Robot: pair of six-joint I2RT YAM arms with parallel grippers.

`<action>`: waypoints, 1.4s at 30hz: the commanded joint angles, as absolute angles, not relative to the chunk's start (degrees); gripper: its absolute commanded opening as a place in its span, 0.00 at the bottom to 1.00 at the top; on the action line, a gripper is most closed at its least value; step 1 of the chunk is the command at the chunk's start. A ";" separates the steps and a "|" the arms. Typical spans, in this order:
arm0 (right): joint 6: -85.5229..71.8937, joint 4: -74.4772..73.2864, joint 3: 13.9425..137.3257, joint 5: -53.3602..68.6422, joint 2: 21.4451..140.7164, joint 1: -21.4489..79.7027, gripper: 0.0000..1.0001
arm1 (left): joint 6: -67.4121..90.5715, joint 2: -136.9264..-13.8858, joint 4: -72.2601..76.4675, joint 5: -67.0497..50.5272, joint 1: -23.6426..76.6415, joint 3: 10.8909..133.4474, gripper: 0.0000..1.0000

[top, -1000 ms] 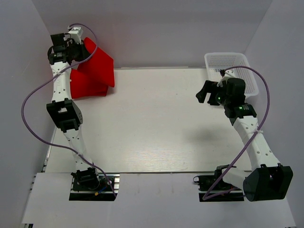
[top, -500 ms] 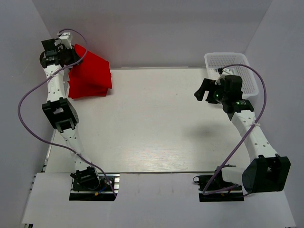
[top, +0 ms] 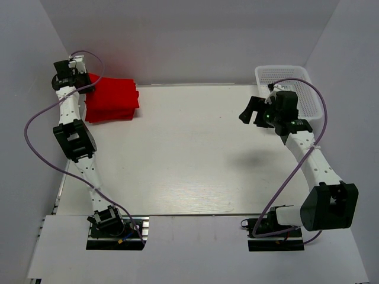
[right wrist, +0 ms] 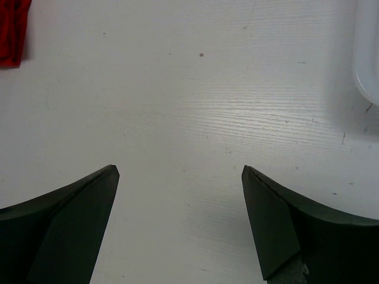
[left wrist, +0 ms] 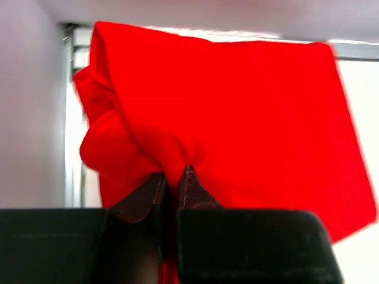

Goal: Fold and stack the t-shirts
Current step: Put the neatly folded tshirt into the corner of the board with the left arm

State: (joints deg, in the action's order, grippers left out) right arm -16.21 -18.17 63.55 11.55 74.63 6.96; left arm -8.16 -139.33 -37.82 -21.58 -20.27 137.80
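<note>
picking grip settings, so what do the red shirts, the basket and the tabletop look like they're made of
The shirts: soft matte red cloth, likely cotton knit; it bunches and creases. The basket: white, probably plastic; fine open mesh walls with a smooth rim. The tabletop: pale wood or wood-look laminate, slightly glossy; faint grain lines show.

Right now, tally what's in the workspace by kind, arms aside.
red t-shirt stack: 1 (shirts within it can't be counted)
white mesh basket: 1
Total: 2
</note>
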 commanded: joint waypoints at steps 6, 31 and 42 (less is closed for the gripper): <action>-17.49 -18.28 67.06 12.57 75.67 7.65 0.90 | -4.23 -138.60 -35.16 -1.63 -21.18 140.98 0.23; -14.24 -22.94 64.78 10.64 73.03 8.00 0.90 | 1.23 -121.74 -40.69 -7.41 -7.31 127.19 1.00; -14.68 -21.80 54.42 4.74 69.61 7.74 0.90 | 17.22 -94.50 -36.47 3.33 17.03 84.39 1.00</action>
